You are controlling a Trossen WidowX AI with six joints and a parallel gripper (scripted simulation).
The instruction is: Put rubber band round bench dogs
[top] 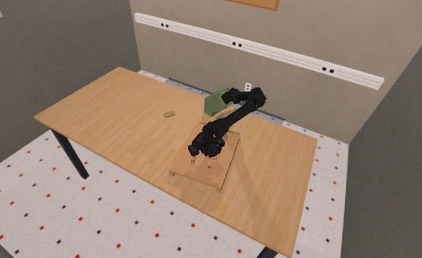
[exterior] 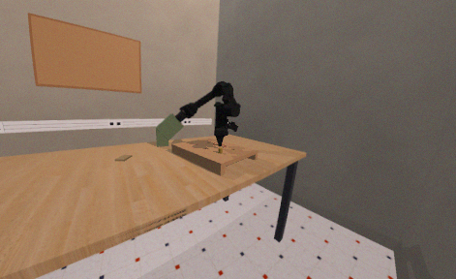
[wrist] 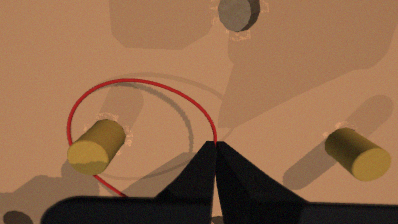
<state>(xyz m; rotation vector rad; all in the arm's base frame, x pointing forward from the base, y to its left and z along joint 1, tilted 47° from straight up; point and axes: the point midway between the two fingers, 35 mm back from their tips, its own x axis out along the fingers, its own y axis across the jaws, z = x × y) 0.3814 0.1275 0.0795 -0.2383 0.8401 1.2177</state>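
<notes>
A wooden board [top: 225, 172] [exterior: 207, 162] [wrist: 300, 75] lies on the table and carries two yellow bench dogs. In the wrist view the left dog [wrist: 96, 146] and the right dog [wrist: 357, 153] both stand upright. My gripper [wrist: 214, 149] [exterior: 219, 143] [top: 201, 154] is between them, nearer the left one, and is shut on the thin red rubber band [wrist: 145, 82]. The band's loop goes round the left dog. The dog's top hides part of the band, so the band lies below that top. The band is off the board and casts a shadow on it. The right dog is outside the loop.
A grey round plug or hole [wrist: 239, 13] sits in the board beyond the gripper. A green block [top: 215, 102] [exterior: 166, 130] stands at the arm's base behind the board. A small tan tile [top: 168, 114] [exterior: 123, 157] lies on the table [top: 116, 116] to the left.
</notes>
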